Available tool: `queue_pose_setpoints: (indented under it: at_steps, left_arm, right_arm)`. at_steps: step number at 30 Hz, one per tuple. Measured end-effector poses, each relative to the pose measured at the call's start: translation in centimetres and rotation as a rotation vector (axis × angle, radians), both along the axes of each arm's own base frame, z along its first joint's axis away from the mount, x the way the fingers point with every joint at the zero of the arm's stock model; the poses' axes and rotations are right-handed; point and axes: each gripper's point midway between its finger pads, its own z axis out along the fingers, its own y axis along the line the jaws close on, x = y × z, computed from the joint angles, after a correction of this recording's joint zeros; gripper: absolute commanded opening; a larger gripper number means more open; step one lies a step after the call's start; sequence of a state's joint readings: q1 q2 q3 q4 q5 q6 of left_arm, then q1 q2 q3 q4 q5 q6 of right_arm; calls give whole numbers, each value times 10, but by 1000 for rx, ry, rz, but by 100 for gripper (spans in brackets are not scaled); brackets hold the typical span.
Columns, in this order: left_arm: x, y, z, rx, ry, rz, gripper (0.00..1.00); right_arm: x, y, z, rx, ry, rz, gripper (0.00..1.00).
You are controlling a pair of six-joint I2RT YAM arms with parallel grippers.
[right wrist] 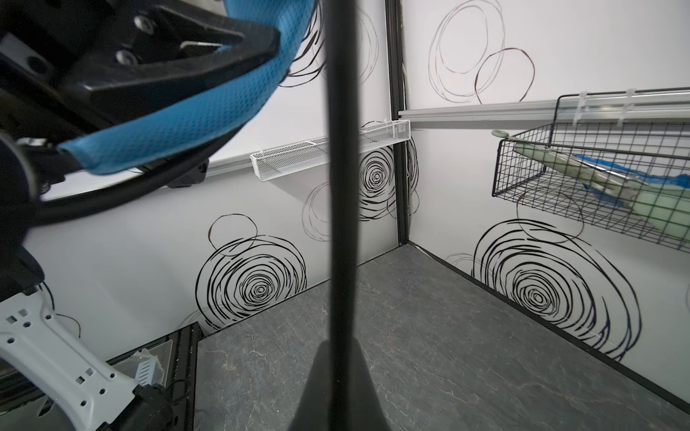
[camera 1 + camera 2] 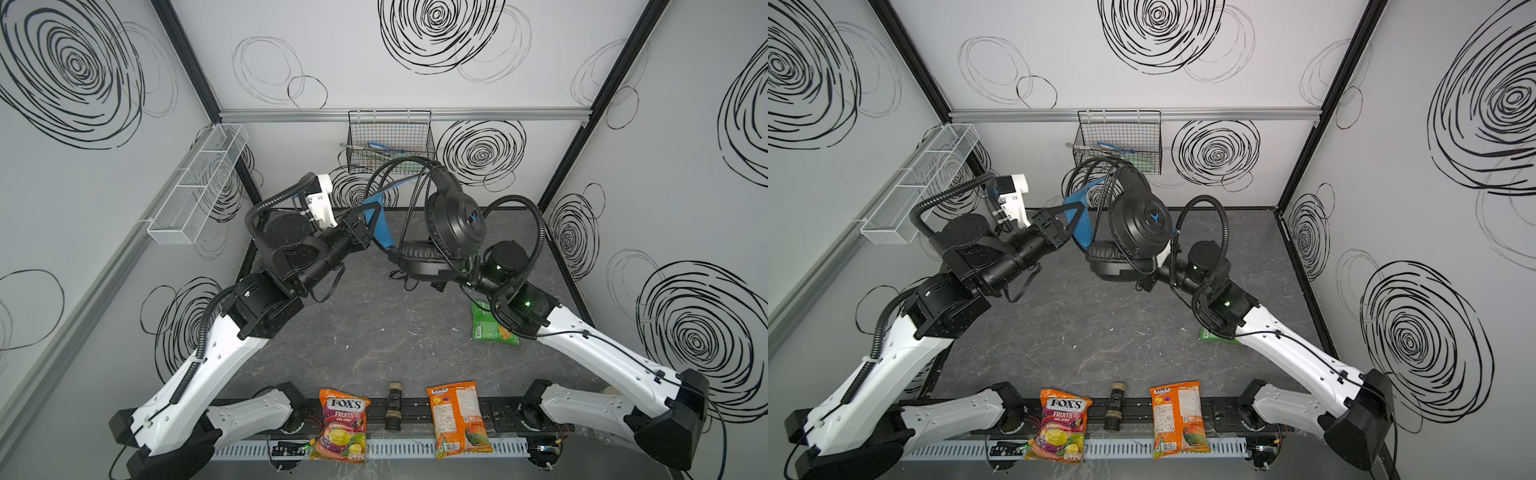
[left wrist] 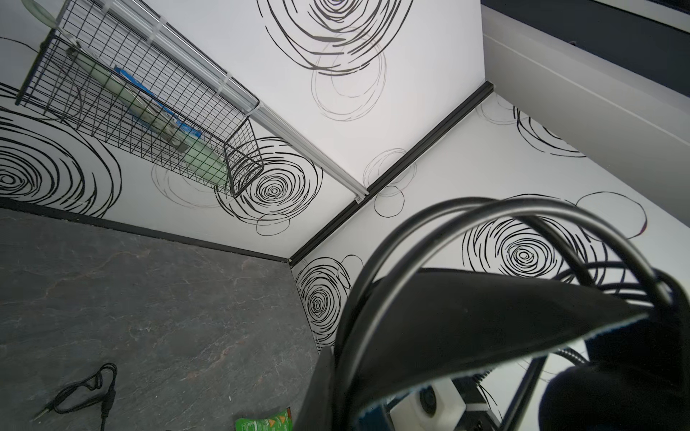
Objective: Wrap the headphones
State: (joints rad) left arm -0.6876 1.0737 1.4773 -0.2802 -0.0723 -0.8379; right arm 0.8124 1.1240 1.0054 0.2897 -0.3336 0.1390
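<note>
Centre of both top views: headphones held up off the table, one earcup above the other. The left gripper is clamped on the blue strap. The right gripper is pinched on the cable, which runs taut up mid-frame in the right wrist view. Several loops arch over the headband, and the loose end lies on the table. Advice: hold the strap side steady, lead the cable round the band under light tension, and watch that the tail does not snag.
</note>
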Motion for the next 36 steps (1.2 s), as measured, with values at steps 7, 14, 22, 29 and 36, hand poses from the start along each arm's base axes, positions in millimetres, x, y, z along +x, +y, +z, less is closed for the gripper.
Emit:
queue_pose_setpoints:
  at_steps: [7, 14, 22, 29, 36]
  left_arm:
    - [0, 1, 7, -21, -18, 5, 0]
    - [-7, 6, 36, -118, -90, -2, 0]
    - [-10, 8, 40, -136, -96, -4, 0]
    - [-11, 7, 40, -139, -94, -11, 0]
    - [-13, 8, 46, -146, -101, -12, 0]
  right_arm:
    - [-3, 2, -4, 9, 19, 26, 16]
    - [-2, 5, -20, -15, 59, 34, 20]
    - [-3, 8, -23, -19, 72, 51, 39]
    - [0, 12, -31, -34, 83, 54, 29]
    - [0, 16, -34, -41, 91, 70, 21]
